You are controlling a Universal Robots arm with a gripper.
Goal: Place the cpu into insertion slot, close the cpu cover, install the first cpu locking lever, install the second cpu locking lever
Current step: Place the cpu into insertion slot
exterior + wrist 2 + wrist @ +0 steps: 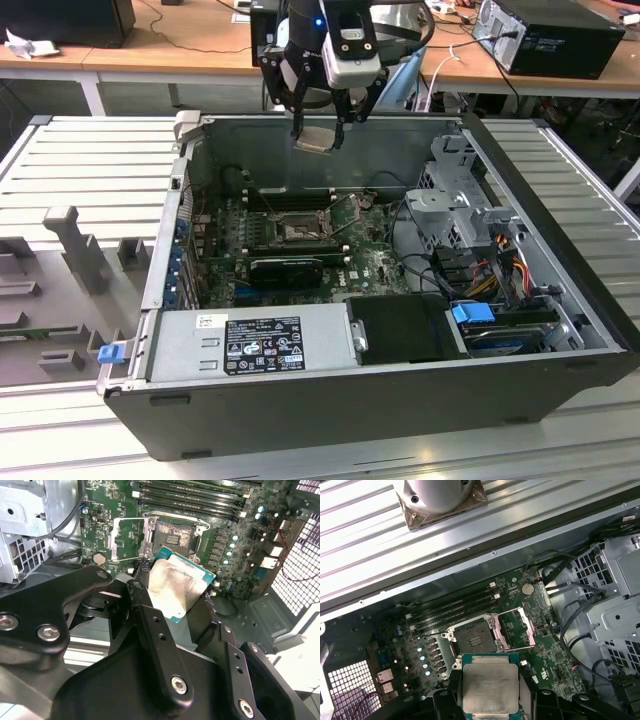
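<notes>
Hand [177,587] tight on cpu [490,687] above motherboard [372,268]; insertion slot [476,639] open in both wrist views.

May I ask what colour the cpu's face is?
The cpu is pale silver, green-rimmed; best in the first wrist view.

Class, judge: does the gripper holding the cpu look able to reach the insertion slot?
Probably yes: the cpu cover stands open, the insertion slot lies bare below the gripper and its cpu, nothing between.
</notes>
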